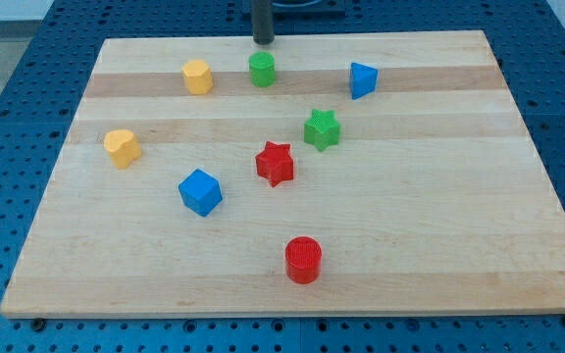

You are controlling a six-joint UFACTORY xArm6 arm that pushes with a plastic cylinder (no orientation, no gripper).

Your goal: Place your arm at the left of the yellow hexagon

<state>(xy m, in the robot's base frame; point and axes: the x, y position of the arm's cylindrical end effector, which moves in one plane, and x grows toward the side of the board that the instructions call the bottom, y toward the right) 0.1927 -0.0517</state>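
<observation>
The yellow hexagon sits near the view's top, left of centre, on the wooden board. My tip is at the top edge of the board, right of and above the yellow hexagon, just above the green cylinder. It touches no block.
A second yellow block, rounded like a heart, lies at the left. A blue cube, a red star and a green star lie around the middle. A blue triangular block is at the top right, a red cylinder near the bottom.
</observation>
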